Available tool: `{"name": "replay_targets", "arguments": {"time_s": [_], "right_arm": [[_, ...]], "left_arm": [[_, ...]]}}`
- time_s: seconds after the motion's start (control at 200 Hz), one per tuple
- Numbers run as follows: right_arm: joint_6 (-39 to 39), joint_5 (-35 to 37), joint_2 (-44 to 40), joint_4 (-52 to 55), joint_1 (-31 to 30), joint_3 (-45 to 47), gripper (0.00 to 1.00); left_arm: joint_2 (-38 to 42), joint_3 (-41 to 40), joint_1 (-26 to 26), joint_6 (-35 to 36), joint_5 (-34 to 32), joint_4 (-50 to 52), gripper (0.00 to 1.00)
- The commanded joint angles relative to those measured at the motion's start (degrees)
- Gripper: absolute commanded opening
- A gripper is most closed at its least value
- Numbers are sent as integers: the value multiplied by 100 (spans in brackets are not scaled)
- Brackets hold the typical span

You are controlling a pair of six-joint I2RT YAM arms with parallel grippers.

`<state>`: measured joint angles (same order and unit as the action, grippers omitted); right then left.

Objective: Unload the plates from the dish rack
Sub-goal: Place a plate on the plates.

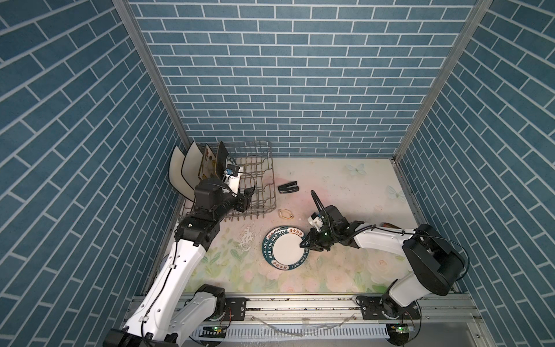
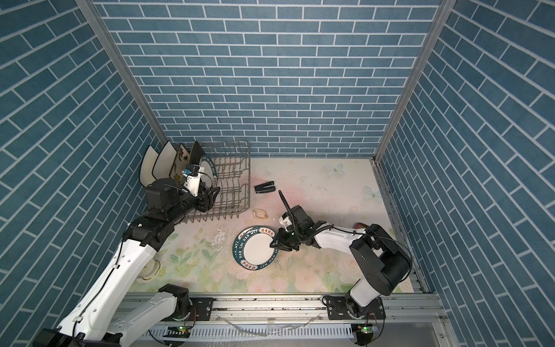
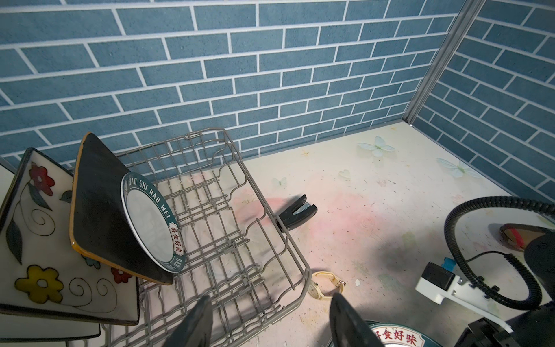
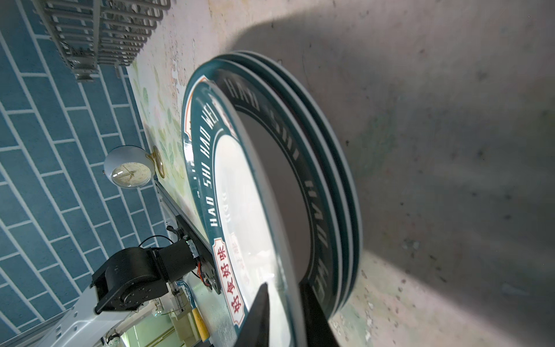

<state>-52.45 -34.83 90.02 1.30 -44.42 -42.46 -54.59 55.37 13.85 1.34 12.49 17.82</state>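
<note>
Left fingers [image 3: 195,324] spread at dish rack [image 3: 228,246], right fingers [image 4: 261,309] astride top plate [image 4: 240,195], grip unclear

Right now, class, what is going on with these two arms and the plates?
The right gripper straddles the rim of the top plate, tilted over the stack on the table. The left gripper hangs open at the dish rack, empty. One round plate and four square plates stand in the rack, not yet unloaded.
</note>
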Motion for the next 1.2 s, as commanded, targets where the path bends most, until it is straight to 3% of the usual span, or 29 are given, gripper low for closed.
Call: {"name": "replay_targets", "arguments": {"time_s": [0.0,0.72,1.195], "right_arm": [[306,28,-181,482,-43,-305,24],[709,134,-159,1632,-1,-755,25],[909,93,23,1944,41,-1039,5]], "left_arm": [[108,-71,4,35,34,77,63],[250,-97,4,27,43,99,63],[301,-118,4,25,34,105,63]]}}
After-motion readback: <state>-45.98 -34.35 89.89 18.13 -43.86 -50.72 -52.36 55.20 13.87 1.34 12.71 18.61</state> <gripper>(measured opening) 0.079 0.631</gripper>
